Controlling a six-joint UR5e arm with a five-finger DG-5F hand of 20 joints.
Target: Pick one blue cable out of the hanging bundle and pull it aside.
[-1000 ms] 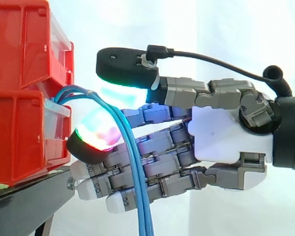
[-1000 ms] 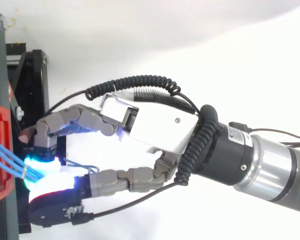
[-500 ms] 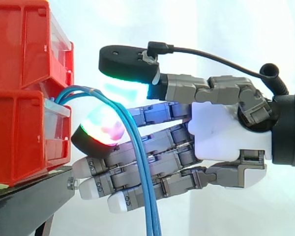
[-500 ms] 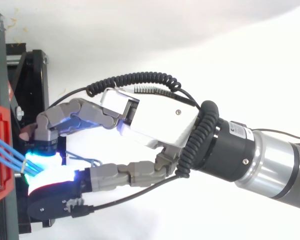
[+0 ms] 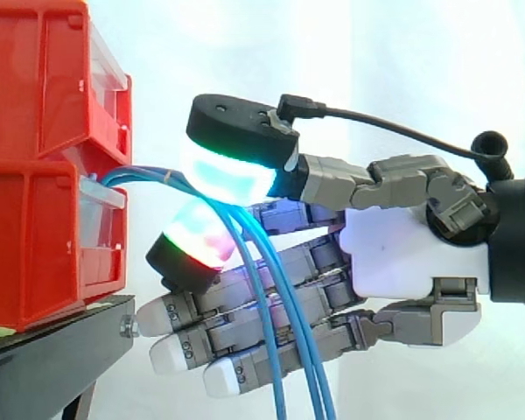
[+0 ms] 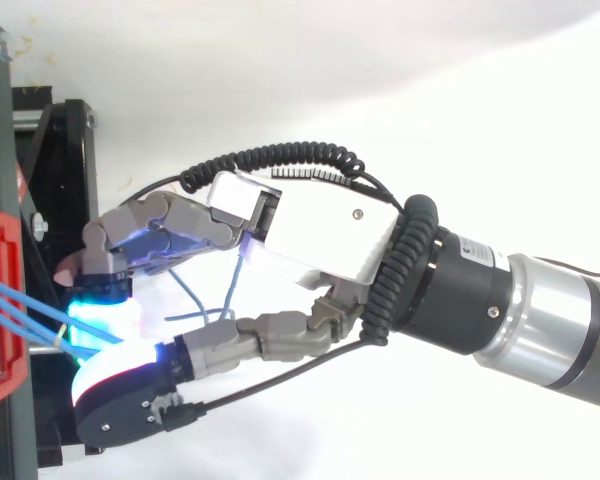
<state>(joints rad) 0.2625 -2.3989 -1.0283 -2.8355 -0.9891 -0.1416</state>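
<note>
Fingers (image 5: 232,166) press two glowing pads together on the blue cables (image 5: 144,173), just where these arc out of the red bins (image 5: 35,175). Whether one strand or several is caught cannot be told. To do this well, the hand (image 5: 411,245) should pinch a single strand lightly and draw sideways slowly, letting the rest slip free. The cables issue from the lower bin's clear front (image 5: 101,197); its other contents are hidden.

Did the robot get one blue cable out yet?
Reaching looks done: the hand is at the blue cables by the red bins. In hand: its glowing pads pinch them. Left: one strand hangs apart from the other two, but none clearly pulled aside.
</note>
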